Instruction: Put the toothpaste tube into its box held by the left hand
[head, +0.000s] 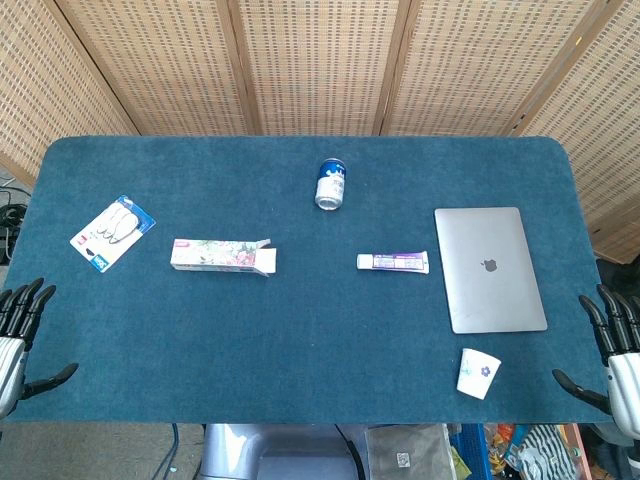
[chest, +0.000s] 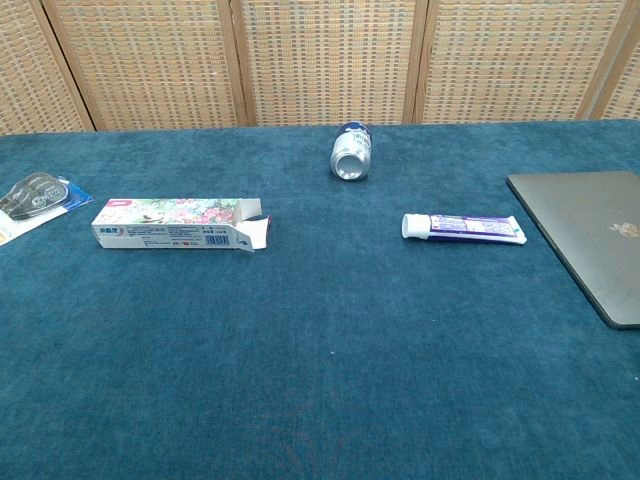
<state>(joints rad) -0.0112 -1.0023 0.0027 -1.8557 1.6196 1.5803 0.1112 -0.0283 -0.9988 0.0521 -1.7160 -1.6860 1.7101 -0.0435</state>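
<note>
The toothpaste box (head: 221, 257) (chest: 180, 225) lies flat on the blue table, left of centre, with its flaps open at the right end. Right of centre lies the toothpaste tube (head: 393, 262) (chest: 464, 228), white cap pointing left toward the box. My left hand (head: 18, 335) hangs at the table's near left corner, fingers spread, holding nothing. At the near right corner my right hand (head: 612, 350) is likewise spread and empty. Both hands are far from the box and tube. The chest view shows neither hand.
A closed grey laptop (head: 489, 266) (chest: 590, 236) lies right of the tube. A blue-and-white can (head: 330, 184) (chest: 351, 152) lies on its side at the back centre. A blister pack (head: 112, 232) (chest: 32, 194) sits far left. A paper cup (head: 479, 373) lies near the front right edge.
</note>
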